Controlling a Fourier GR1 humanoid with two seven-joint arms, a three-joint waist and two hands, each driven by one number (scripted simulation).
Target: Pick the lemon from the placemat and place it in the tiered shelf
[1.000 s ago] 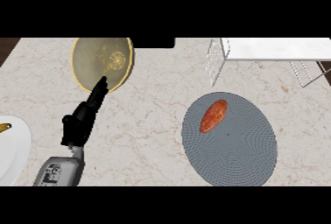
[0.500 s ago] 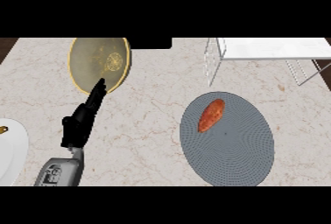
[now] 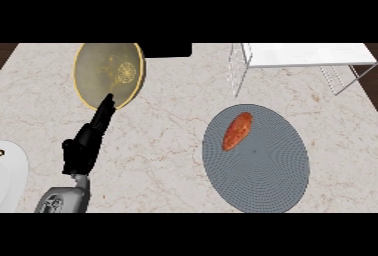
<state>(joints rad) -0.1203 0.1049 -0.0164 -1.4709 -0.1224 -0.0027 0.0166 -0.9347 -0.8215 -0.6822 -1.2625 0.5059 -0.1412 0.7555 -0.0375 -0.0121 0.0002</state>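
An elongated orange-red item (image 3: 238, 131), shaped more like a sweet potato than a lemon, lies on the upper left part of a round grey placemat (image 3: 258, 170). The white wire tiered shelf (image 3: 306, 56) stands at the back right, beyond the mat. My left hand (image 3: 83, 147) is at the left of the counter, well away from the mat. Its fingers are straight and point toward a plate, and it holds nothing. My right hand does not show.
A round yellowish plate (image 3: 108, 74) lies at the back left, with the left hand's fingertips at its near edge. A white rounded object (image 3: 10, 175) sits at the left edge. A black block (image 3: 168, 50) stands at the back.
Everything has slid slightly to the left in the view together. The left hand keeps its pose and the orange-red item stays on the mat.
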